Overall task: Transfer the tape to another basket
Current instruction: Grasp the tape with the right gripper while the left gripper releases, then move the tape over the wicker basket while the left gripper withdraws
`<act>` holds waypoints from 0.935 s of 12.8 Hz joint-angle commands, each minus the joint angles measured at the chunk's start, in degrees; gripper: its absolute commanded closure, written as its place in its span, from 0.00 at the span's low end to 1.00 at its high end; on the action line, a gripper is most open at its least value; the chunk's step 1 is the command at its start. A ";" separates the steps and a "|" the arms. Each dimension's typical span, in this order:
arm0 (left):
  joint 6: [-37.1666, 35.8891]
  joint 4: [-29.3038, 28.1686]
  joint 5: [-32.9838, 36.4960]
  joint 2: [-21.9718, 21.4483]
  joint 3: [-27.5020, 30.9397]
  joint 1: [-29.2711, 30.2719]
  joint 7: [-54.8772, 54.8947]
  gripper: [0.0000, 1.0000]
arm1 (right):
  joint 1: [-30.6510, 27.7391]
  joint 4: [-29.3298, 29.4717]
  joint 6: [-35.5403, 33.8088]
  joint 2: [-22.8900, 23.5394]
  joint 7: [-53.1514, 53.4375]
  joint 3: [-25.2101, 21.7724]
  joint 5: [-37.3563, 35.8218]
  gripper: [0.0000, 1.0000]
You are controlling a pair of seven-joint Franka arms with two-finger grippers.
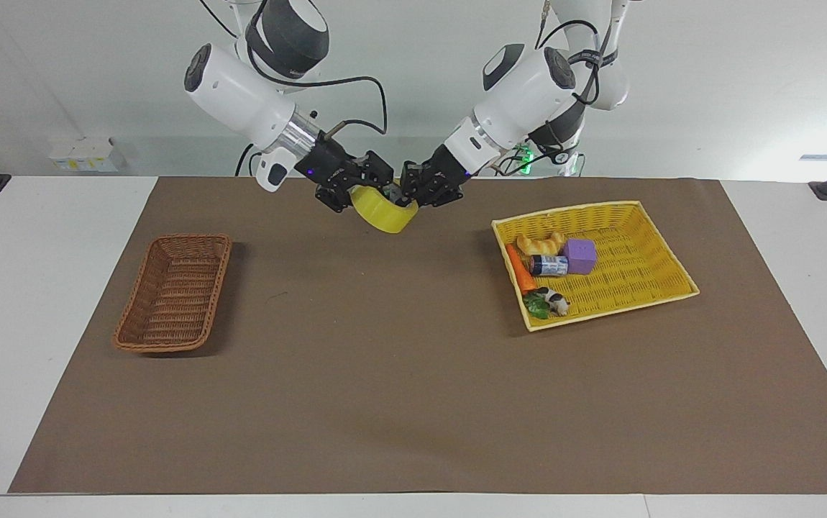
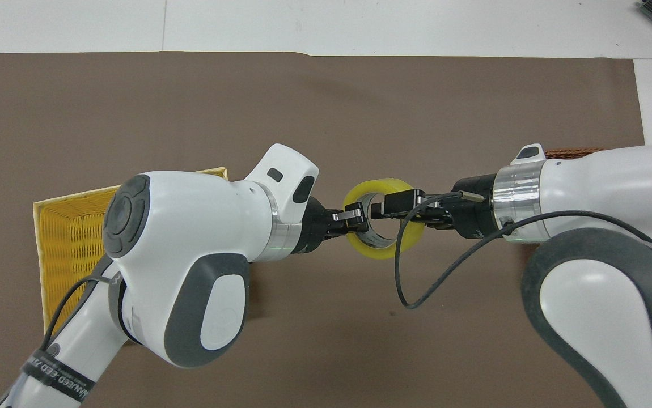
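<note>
The yellow tape (image 1: 385,214) hangs in the air over the mat, near the robots' edge, between both hands. My left gripper (image 1: 411,194) is shut on the roll's rim on the side toward the yellow basket; in the overhead view the left gripper (image 2: 356,218) pinches the wall of the tape (image 2: 385,250). My right gripper (image 1: 359,196) is open, its fingers straddling the roll's other rim, also seen in the overhead view (image 2: 381,208). The brown wicker basket (image 1: 175,291) stands empty toward the right arm's end; only a sliver of it (image 2: 570,152) shows from overhead.
The larger yellow basket (image 1: 629,259) stands toward the left arm's end, partly under the left arm in the overhead view (image 2: 71,238). It holds a purple cube (image 1: 579,255), a carrot (image 1: 518,267), a small bottle, bread and a toy. A brown mat covers the table.
</note>
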 commanded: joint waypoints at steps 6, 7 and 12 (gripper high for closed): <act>-5.77 -0.44 -1.23 -7.22 0.78 3.84 -9.22 0.00 | -0.17 0.24 0.81 -0.82 1.49 0.25 1.35 1.00; -6.82 -0.35 -0.88 -7.31 0.96 4.45 -9.86 0.00 | -0.17 0.32 0.81 -0.82 1.41 0.08 1.35 1.00; -15.51 -0.17 15.07 -7.14 0.96 12.35 -9.87 0.00 | -7.27 3.22 -6.54 -1.08 0.01 -0.19 1.26 1.00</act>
